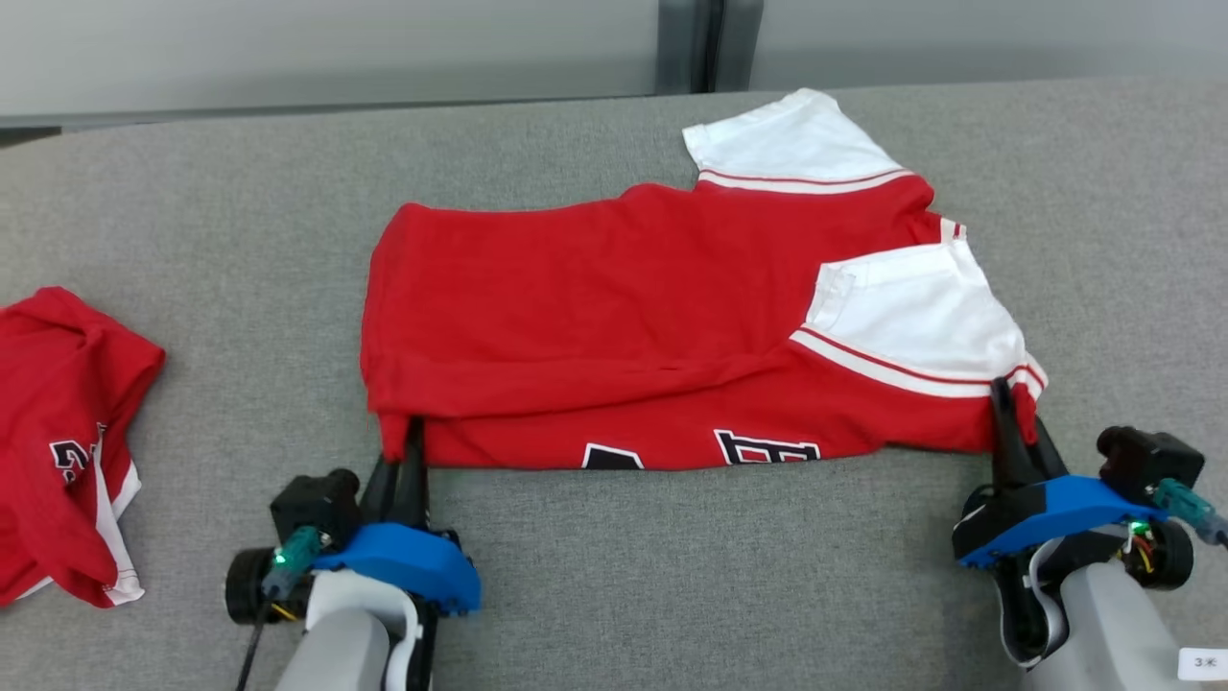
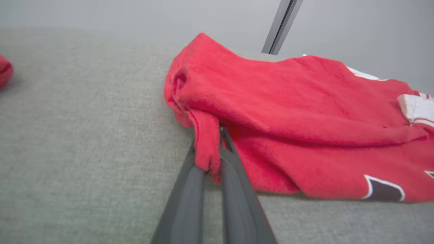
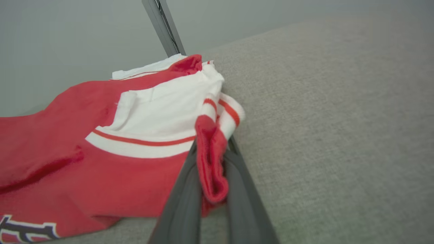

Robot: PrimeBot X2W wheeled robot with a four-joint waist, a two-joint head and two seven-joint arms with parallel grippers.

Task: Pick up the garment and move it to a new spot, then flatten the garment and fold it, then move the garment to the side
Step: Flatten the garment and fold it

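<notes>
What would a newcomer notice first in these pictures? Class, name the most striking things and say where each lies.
A red and white jersey lies spread across the grey table. The left gripper pinches its near left corner, the right gripper its near right corner. A second red garment lies crumpled at the left edge.

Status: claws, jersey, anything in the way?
Left claw shut on jersey, left corner. Right claw shut on right corner. Jersey folded over. Second red garment far left, apart.
</notes>
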